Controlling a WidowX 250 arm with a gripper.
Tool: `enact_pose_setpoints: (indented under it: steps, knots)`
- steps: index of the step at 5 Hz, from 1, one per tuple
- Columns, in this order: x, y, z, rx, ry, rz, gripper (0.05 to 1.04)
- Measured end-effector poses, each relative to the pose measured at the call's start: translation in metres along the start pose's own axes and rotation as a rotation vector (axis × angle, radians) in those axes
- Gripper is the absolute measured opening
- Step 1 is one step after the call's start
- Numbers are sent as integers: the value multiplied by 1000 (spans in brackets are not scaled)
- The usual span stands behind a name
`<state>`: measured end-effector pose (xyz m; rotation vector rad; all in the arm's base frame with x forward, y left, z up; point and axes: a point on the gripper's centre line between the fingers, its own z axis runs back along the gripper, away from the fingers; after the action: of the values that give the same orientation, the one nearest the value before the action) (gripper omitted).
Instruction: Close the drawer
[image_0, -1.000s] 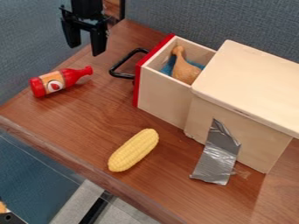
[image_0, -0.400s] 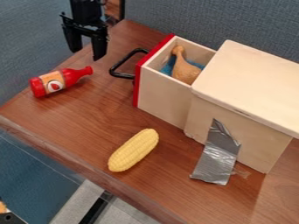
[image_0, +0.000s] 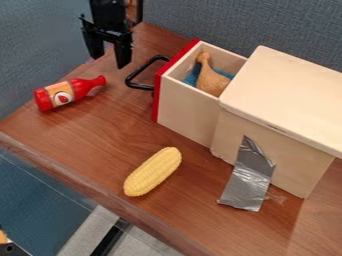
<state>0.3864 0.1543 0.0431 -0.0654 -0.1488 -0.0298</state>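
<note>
1. At the upper left of the camera view, the black gripper (image_0: 109, 62) is hanging fingers down, off to the handle side of the drawer (image_0: 186, 107); its claw is standing spread, with nothing being pinched; that place is probably suiting a push on the front.
2. Near the middle, the drawer is sticking out of its wooden box (image_0: 287, 95), its red front (image_0: 160, 92) facing the gripper's side; the black handle (image_0: 139, 87) is jutting outward, apart from the claw.
3. Inside the drawer, a toy drumstick (image_0: 212, 82) is lying on something blue (image_0: 191, 78); it is seemingly sitting low enough to be riding in without catching.
4. Down the box's side, silver tape (image_0: 248, 175) is running onto the table (image_0: 87, 145); it is likely anchoring the box, so that pushing will be moving only the drawer.
5. On the table, the red bottle (image_0: 70, 92) and the corn (image_0: 152, 171) are lying outside the drawer's inward path; neither is seeming to need moving; closing is yet to be done.
</note>
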Motion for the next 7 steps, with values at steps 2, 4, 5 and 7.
enact_pose_setpoints:
  steps: [2,4,5,7]
  knots:
    - [7,-19,-4,-15,-5,-19,1001]
    - [10,-38,-13,-27,-12,-31,1001]
    - [7,-54,-21,-40,4,-53,1000]
    - [-1,-91,-37,-78,42,-99,1000]
